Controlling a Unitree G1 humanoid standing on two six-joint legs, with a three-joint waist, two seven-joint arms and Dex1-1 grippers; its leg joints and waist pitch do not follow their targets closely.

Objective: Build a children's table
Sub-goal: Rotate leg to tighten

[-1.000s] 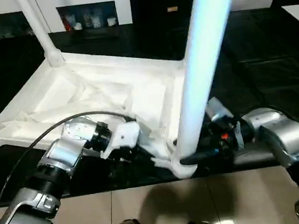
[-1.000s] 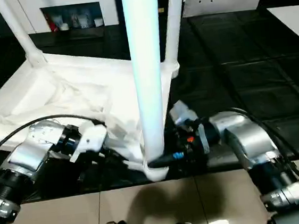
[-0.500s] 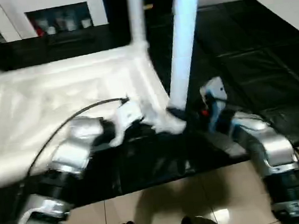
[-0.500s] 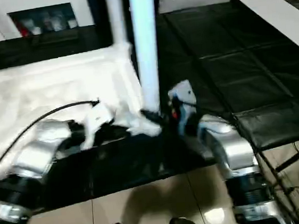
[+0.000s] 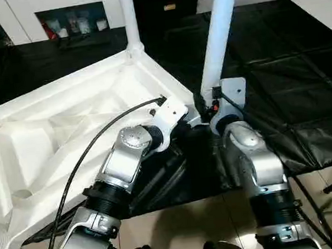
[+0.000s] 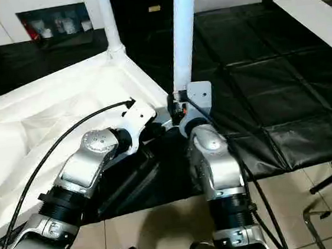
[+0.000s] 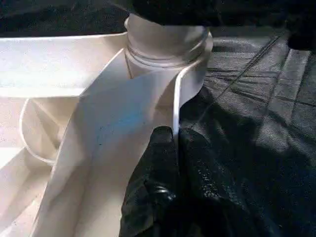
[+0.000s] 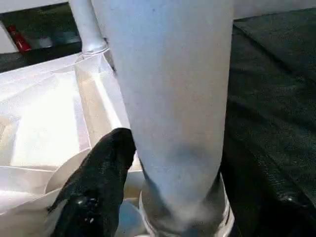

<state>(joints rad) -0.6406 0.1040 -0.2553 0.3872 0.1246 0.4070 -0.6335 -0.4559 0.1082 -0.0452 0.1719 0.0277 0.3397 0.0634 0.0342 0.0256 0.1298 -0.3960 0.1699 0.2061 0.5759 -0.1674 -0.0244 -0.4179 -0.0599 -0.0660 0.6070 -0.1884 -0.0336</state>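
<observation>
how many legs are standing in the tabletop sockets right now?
2. One leg rises from the far corner socket; the other leg stands in the near corner by the right gripper. The tabletop's other corners are partly out of frame.

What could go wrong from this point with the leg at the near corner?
The left gripper pinches only the thin rim of the upturned table top, so the top might slip or twist. The right gripper stands around the near leg at its socket; pushing sideways there might tilt it.
</observation>
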